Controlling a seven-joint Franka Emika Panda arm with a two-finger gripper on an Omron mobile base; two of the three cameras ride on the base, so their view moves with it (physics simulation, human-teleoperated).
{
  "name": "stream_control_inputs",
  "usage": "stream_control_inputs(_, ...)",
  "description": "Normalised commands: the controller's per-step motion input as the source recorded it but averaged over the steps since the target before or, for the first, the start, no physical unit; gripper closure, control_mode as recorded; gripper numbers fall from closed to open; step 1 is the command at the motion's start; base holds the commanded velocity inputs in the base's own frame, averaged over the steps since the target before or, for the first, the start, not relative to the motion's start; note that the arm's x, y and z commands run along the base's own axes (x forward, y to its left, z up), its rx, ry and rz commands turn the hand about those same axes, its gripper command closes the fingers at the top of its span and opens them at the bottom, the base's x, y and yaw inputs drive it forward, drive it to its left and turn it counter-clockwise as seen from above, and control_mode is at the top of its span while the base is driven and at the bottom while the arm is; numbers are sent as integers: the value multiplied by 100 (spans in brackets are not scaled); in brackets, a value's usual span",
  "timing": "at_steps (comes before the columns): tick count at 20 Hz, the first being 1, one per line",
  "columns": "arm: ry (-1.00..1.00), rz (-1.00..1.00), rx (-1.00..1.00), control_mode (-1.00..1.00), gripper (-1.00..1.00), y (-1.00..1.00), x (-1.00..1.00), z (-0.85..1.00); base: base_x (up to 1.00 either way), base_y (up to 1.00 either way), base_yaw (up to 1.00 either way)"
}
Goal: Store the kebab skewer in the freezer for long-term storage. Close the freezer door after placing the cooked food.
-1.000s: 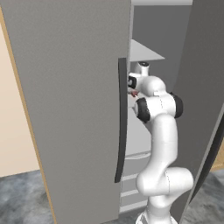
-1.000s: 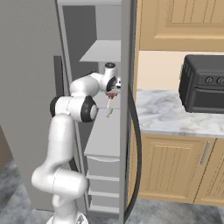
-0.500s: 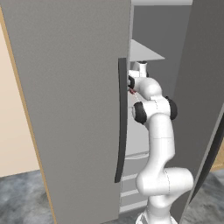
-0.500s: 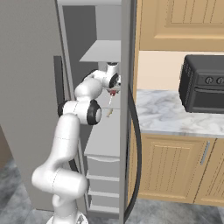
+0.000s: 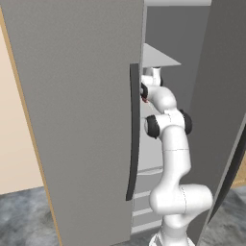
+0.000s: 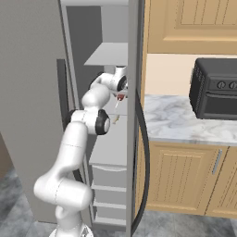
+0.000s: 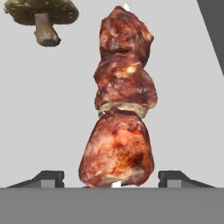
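The fingers (image 7: 175, 177) stand apart at the bottom of the hand view, clear of the skewer (image 7: 120, 103) centred between them over a pale freezer shelf (image 7: 183, 109) near a mushroom (image 7: 41, 17), so only closing the door (image 5: 72, 120) seems left

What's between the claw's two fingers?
The kebab hangs in the gap between the claw's fingers in the hand view, with bare space on each side. A mushroom lies farther off.
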Motion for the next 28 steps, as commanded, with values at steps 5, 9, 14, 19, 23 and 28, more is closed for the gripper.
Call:
stream_control_inputs(5,-4,0,0,-100,-100,0,0,-1,0,0,0)
stream_control_inputs(9,-6,0,0,-100,-100,0,-4,0,0,0,0)
stream_control_inputs(14,-1,0,0,-100,-100,0,-38,-1,0,0,0)
stream_control_inputs(19,0,0,0,-100,-100,0,-63,-6,0,0,0)
stream_control_inputs(23,0,0,0,-100,-100,0,-81,-10,0,0,0)
stream_control_inputs(28,-2,0,0,-100,-100,0,-73,-2,0,0,0)
